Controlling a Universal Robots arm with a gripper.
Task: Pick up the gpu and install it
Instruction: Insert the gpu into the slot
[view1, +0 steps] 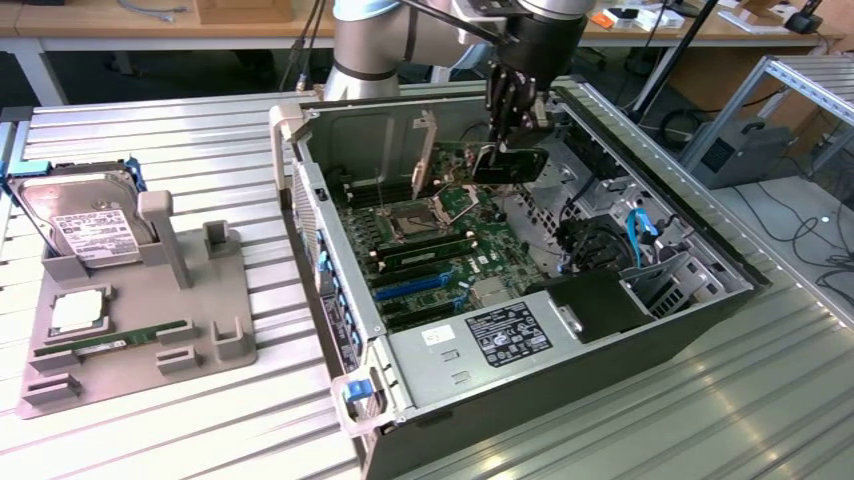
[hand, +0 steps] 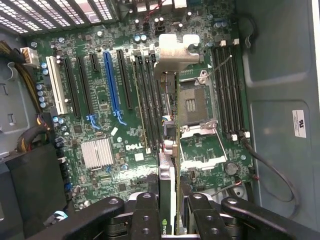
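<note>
Now clamps the gpu (view1: 510, 166) in the tool (view1: 515, 140), upper centre of frame, above the motherboard (view1: 491, 240); may miss the blue slot (view1: 414, 288) or jam if lowered skewed.

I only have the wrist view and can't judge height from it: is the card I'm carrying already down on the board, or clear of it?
Observer: Clear of it. In the exterior view the pincer holds the gpu above the motherboard, inside the open case, and it does not look seated in any slot.
Operator: Any parts outside the case?
Observer: Yes, the hard drive stands in the gray fixture at the exterior view's left.
Operator: And the RAM?
Observer: A green stick lies flat in that fixture, nearer the camera than the drive.
</note>
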